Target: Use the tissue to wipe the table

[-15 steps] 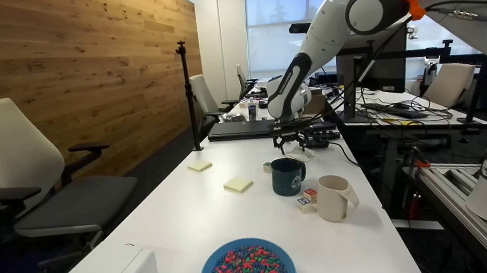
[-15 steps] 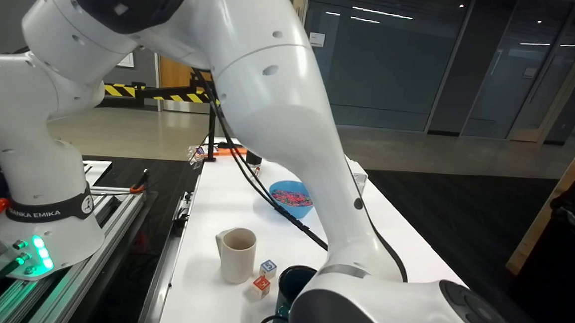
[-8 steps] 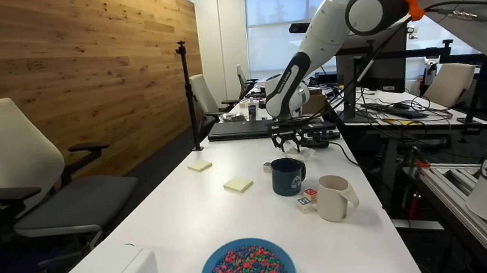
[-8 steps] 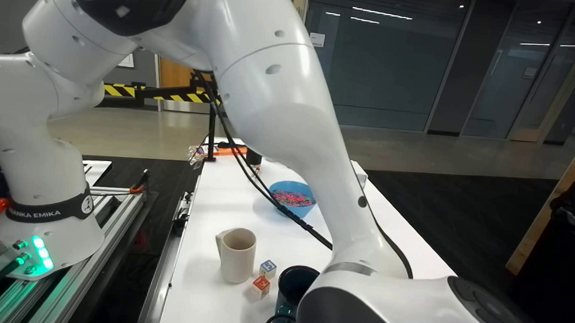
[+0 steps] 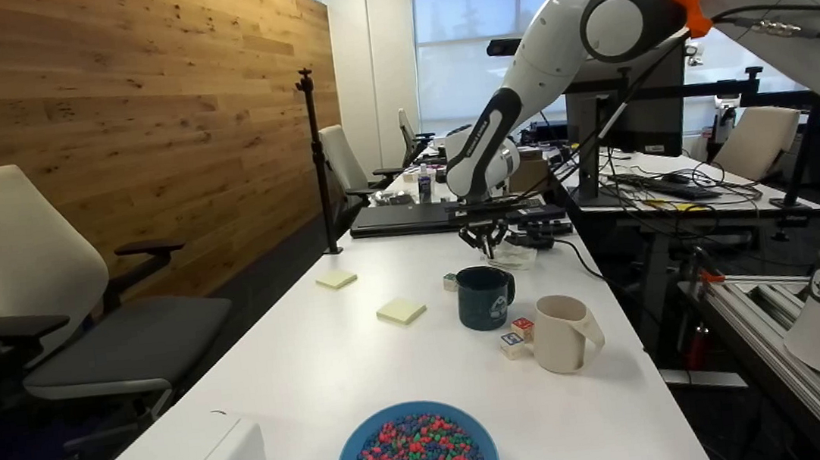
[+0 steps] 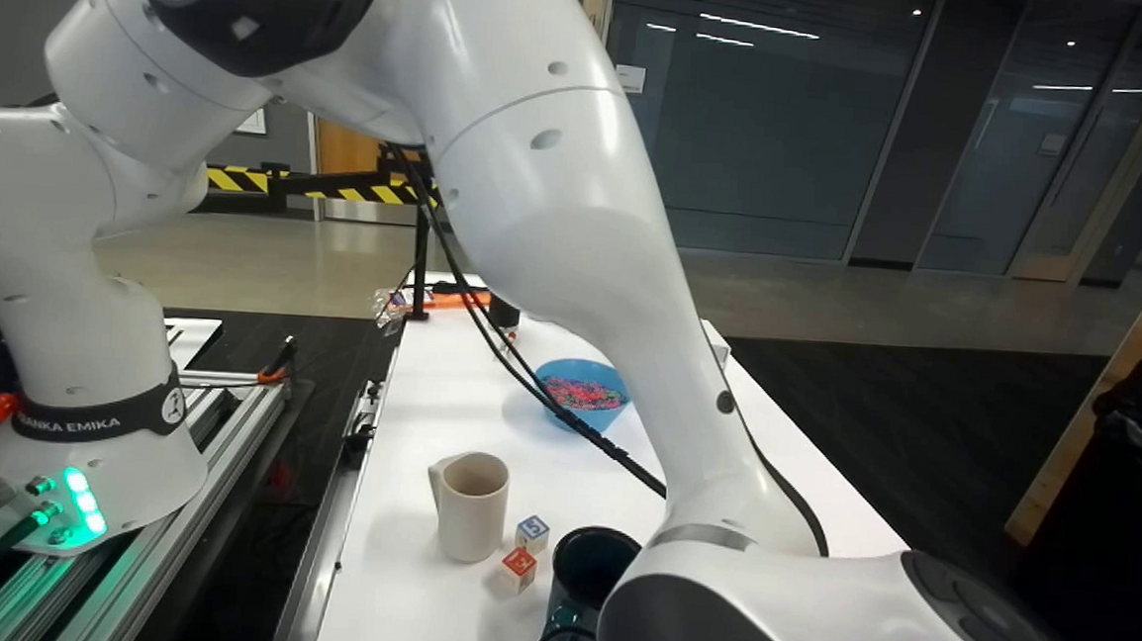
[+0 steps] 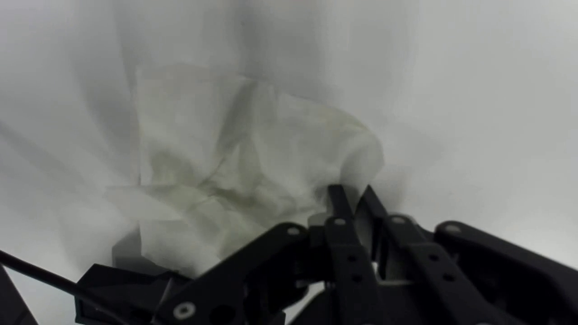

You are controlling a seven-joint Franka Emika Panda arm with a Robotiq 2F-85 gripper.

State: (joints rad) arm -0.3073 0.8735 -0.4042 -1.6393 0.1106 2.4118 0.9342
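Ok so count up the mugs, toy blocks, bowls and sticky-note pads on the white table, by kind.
Mugs: 2
Toy blocks: 3
Bowl: 1
Sticky-note pads: 2
Total: 8

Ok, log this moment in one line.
gripper: closed, apparently pinching tissue | tissue: crumpled, mostly lying on table | lift: not yet

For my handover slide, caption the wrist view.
Slim black fingers nearly closed at a crumpled white paper tissue on the smooth white table.
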